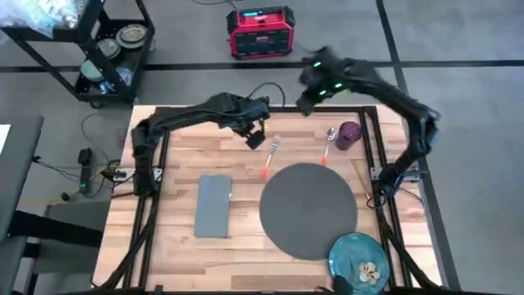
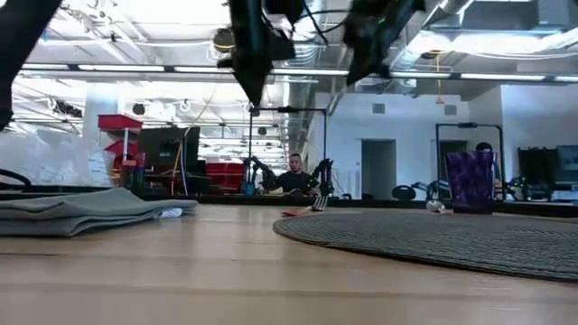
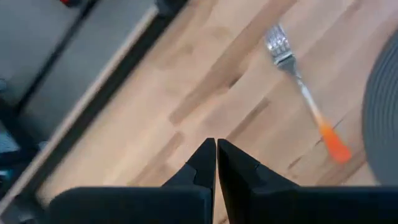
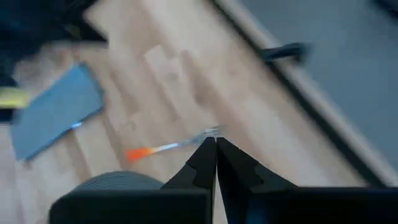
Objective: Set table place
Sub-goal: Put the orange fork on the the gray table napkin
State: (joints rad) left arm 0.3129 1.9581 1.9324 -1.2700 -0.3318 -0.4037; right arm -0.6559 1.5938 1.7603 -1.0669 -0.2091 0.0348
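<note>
The round dark grey mat (image 1: 309, 210) lies on the light wood table (image 1: 176, 156), and I use it as the reference for the other things. The fork (image 1: 269, 157) with the orange handle lies on the wood just beside the far-left edge of the mat, with its prongs pointing away from the mat. The spoon (image 1: 327, 143), also with an orange handle, lies just beyond the far edge of the mat, and the small purple cup (image 1: 350, 135) stands next to the spoon, a little more to the right. The grey napkin (image 1: 214, 205) lies folded flat to the left of the mat, apart from it. The blue-green plate (image 1: 360, 261) is at the near-right of the mat, close to the table's corner, and its rim seems to touch or slightly overlap the edge of the mat.

The left gripper (image 1: 255, 139) hangs above the table beyond the far-left side of the mat, near the prongs of the fork; in the left wrist view its fingers (image 3: 202, 163) are pressed together and hold nothing. The right gripper (image 1: 304, 105) is in the air above the far edge of the table, beyond the mat, and in the right wrist view its fingers (image 4: 231, 163) are also closed together, with nothing between them.
</note>
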